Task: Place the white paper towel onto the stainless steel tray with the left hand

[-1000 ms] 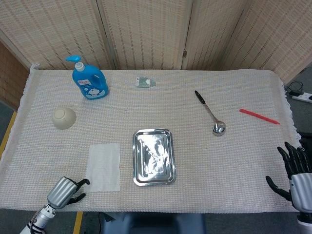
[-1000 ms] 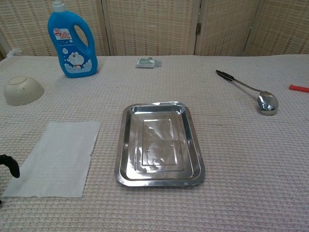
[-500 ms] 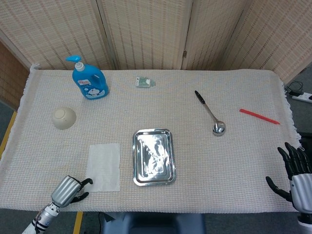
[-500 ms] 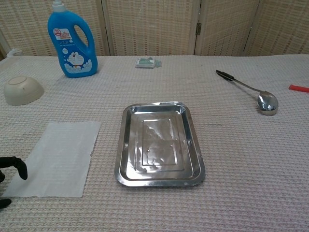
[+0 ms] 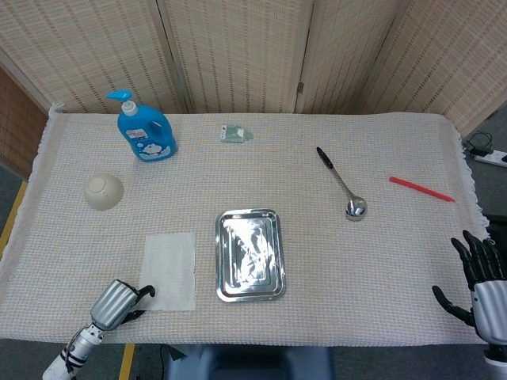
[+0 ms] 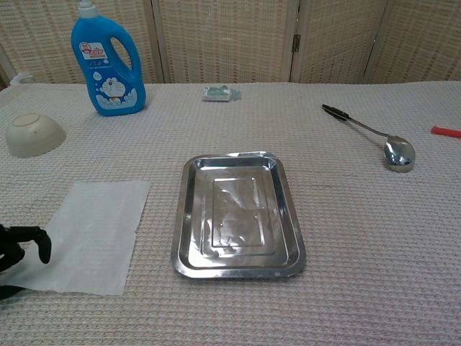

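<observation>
Table (image 5: 380,261) carries a woven cloth. Stainless steel tray (image 5: 250,255) sits near the front centre, bare inside. White paper towel (image 5: 169,271) lies flat just left of the tray, not on it. Blue detergent bottle (image 5: 145,129) stands back left, pale bowl (image 5: 104,192) upside down in front of it. Ladle (image 5: 343,184) lies right of centre, red stick (image 5: 421,189) further right, small packet (image 5: 235,134) at the back. Left hand (image 5: 119,303) is at the towel's near-left corner, dark fingers (image 6: 36,238) curled over its edge (grip not confirmed, cannot tell). Right hand (image 5: 479,281) hangs off the table's right edge, fingers spread, holding nothing.
</observation>
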You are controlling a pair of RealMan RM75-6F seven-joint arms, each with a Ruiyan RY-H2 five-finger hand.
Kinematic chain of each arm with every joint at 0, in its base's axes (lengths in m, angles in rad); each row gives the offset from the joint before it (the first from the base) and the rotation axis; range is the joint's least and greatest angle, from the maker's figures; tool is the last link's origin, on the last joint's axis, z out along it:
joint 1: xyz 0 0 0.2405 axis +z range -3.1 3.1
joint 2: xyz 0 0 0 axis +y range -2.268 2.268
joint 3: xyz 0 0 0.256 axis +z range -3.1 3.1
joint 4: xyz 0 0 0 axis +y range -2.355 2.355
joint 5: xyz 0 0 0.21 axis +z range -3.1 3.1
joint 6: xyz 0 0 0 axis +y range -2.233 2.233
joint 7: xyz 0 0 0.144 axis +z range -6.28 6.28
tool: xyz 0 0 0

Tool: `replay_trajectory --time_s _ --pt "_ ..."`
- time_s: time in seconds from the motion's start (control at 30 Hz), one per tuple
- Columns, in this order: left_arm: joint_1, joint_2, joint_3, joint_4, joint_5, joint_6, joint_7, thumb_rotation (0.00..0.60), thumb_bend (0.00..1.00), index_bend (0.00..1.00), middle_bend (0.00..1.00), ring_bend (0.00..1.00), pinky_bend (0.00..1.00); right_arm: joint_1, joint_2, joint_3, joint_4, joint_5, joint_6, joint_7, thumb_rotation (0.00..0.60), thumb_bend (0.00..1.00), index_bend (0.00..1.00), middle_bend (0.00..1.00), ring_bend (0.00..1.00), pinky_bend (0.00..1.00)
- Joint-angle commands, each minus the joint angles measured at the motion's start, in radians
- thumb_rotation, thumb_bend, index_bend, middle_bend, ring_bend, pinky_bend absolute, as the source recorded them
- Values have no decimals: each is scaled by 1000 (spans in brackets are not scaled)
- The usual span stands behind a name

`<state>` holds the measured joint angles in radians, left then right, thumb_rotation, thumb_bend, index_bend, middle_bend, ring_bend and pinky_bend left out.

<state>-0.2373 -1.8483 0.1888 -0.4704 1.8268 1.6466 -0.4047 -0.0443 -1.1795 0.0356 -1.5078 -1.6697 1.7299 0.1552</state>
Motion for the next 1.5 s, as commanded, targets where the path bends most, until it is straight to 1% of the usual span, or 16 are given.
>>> replay_trajectory --time_s 0.03,0.23,0.37,0.6,0.77,0.93,1.07,1.13,1.2,1.3,1.4,1.5 --pt "-2 -35 -12 49 -6 40 -30 600 445 569 1000 1000 1000 1 2 -2 -2 1 -4 -1 600 315 0 0 0 0" --pt "4 -95 -12 152 -13 55 -69 600 516 609 1000 1000 1000 1 6 -2 -7 3 -7 0 600 315 0 0 0 0" --pt "4 -113 -22 184 -25 79 -85 600 564 620 1000 1000 1000 1 9 -3 -8 3 -8 4 600 315 0 0 0 0" --pt "-22 -118 -69 201 -64 169 -97 600 577 625 1000 1000 1000 -2 10 -6 -11 -3 -3 4 600 315 0 0 0 0" --pt "-58 -100 -112 183 -95 228 -88 600 576 623 1000 1000 1000 -3 9 -9 -12 -8 -1 -1 600 315 0 0 0 0" --pt "-101 -75 -168 118 -134 273 -79 600 575 618 1000 1000 1000 -6 8 -8 -14 -7 2 -4 600 315 0 0 0 0" --pt "-142 -47 -182 49 -130 294 -38 600 575 613 1000 1000 1000 -6 9 -9 -15 -9 2 -3 600 315 0 0 0 0" --pt "-161 -33 -191 -16 -129 297 -16 600 575 612 1000 1000 1000 -8 10 -10 -16 -12 6 -2 600 315 0 0 0 0" --pt "-176 -26 -195 -87 -125 291 14 600 575 610 1000 1000 1000 -9 10 -11 -17 -14 9 -2 600 315 0 0 0 0" --pt "-204 -21 -186 -181 -93 284 104 600 575 606 1000 1000 1000 -13 13 -14 -20 -21 18 1 600 315 0 0 0 0" --pt "-233 -15 -177 -263 -65 247 190 600 575 605 1000 1000 1000 -19 19 -11 -24 -27 39 13 600 315 0 0 0 0" --pt "-262 -4 -182 -337 -51 207 252 600 575 605 1000 1000 1000 -26 25 -7 -26 -29 57 28 600 315 0 0 0 0"
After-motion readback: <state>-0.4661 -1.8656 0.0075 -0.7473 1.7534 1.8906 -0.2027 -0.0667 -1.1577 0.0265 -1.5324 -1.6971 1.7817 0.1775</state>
